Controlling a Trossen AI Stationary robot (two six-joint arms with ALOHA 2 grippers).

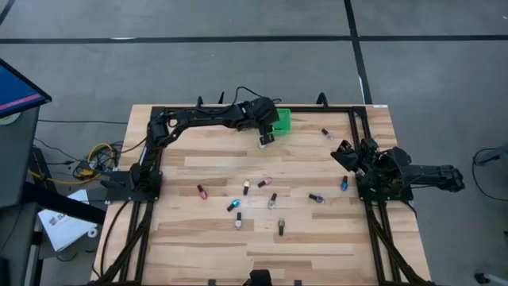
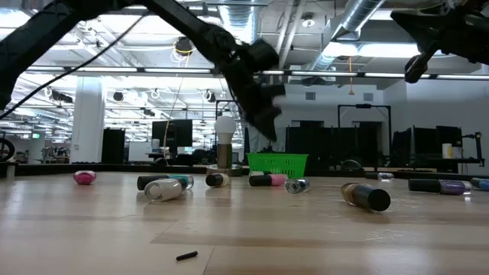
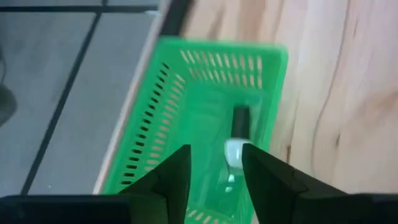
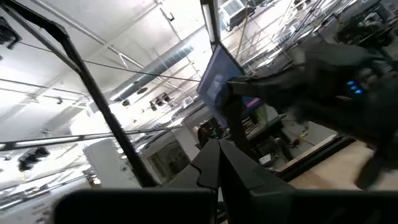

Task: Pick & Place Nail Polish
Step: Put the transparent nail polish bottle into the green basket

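Nail polish bottles (image 1: 270, 184) lie scattered on their sides across the middle of the bench (image 1: 198, 246), with one more near the far edge towards the right (image 1: 325, 133) and a blue one (image 1: 344, 183) beside the right arm's base. Their long axes run flat on the wood and point in mixed directions, with no shared heading. One further bottle (image 3: 236, 140) lies inside the green basket (image 3: 149, 130) at the far edge of the bench; its long axis follows the basket's length, with the dark cap pointing away from the left gripper (image 3: 216, 165) and the pale body nearest it. The lower end of that bottle is blurred and hard to make out. The left gripper hovers directly above the basket with its jaws apart and nothing between them. The right gripper (image 4: 214, 165) is raised near the right edge of the bench with its jaws closed together, holding nothing. In the low view the basket (image 2: 276, 163) is partly hidden behind bottles lying in front of it, and bottle colours at the far right edge are unclear. A white dome-topped object (image 2: 224, 141) stands upright behind them; the left arm hides it in the high view.
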